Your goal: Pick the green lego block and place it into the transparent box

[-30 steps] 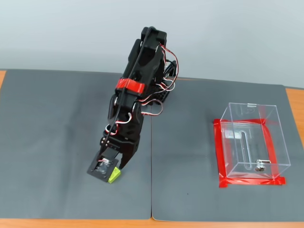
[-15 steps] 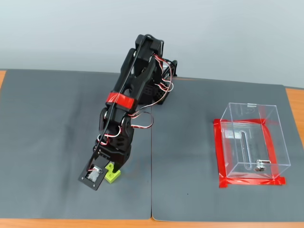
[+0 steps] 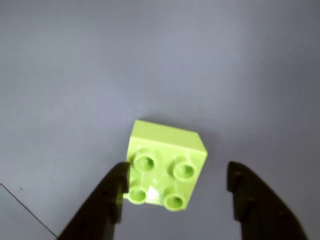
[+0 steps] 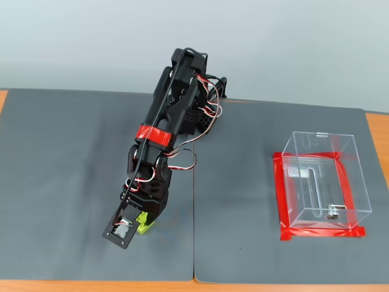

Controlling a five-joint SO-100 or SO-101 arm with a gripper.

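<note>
The green lego block (image 3: pixel 167 145) is a lime square brick with four studs, lying on the grey mat. In the wrist view my gripper (image 3: pixel 177 170) is open and straddles it. The left finger (image 3: pixel 102 210) touches or nearly touches the block's left side, and the right finger (image 3: pixel 255 205) stands apart from it. In the fixed view the block (image 4: pixel 144 224) peeks out under the lowered gripper (image 4: pixel 141 220) at the front left. The transparent box (image 4: pixel 322 176), with red tape (image 4: pixel 282 201) around its base, stands far to the right and looks empty.
Two grey mats meet at a seam (image 4: pixel 193 243) just right of the gripper. The black arm (image 4: pixel 176 109) with red tape leans forward from the back middle. The wooden table edge (image 4: pixel 61 286) runs along the front.
</note>
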